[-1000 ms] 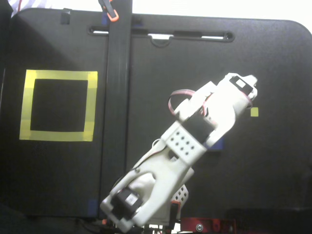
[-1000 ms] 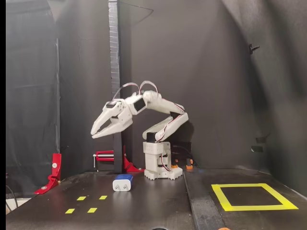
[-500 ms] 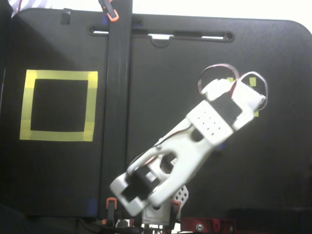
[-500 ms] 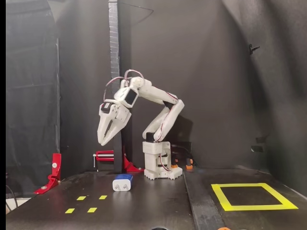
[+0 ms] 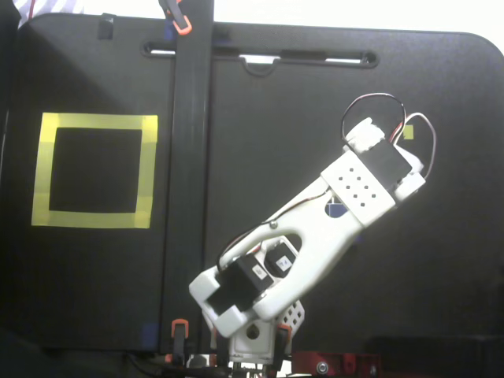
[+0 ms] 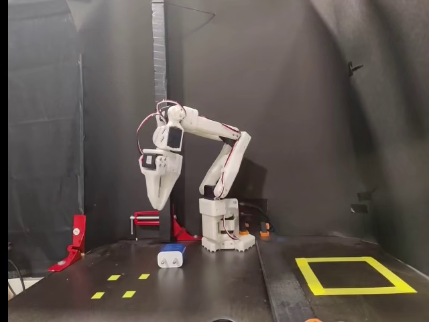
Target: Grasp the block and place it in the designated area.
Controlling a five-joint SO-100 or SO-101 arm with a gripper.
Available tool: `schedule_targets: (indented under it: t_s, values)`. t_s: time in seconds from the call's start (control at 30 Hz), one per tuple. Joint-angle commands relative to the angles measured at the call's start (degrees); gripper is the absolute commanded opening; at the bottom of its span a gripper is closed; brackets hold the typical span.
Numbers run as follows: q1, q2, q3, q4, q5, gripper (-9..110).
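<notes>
Standing on the black table (image 6: 221,282), the arm (image 6: 214,134) points its gripper (image 6: 155,204) down above the block (image 6: 171,257), fingers together, holding nothing. Area (image 6: 354,275) lies at 3 o'clock of the block. I think it should spread its fingers, then descend straight.

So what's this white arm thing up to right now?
A white robot arm is going after a small dark-blue block with a white end lying on the black table. Its gripper points straight down, hanging well above the block and holding nothing. It is shut. The big yellow tape square where the block should go lies empty off to the right in this side view.
</notes>
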Motion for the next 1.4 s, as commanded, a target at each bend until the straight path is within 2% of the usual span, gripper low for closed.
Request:
schedule_targets:
  t_s: [0.0,0.3,0.8,0.87,1.17,1.37]
  values:
    - [0.26,0.0,-2.29,1.41,-0.35,0]
    - [0.62,0.0,-2.11,5.98,-2.11,0]
    - [-0.62,1.93,1.14,3.87,-2.2,0]
    - [-0.79,1.93,1.49,3.78,-4.92,0]
    - [-2.11,2.02,4.83,0.35,-39.99,0]
    - [-2.02,2.11,5.8,-0.7,-73.13,0]
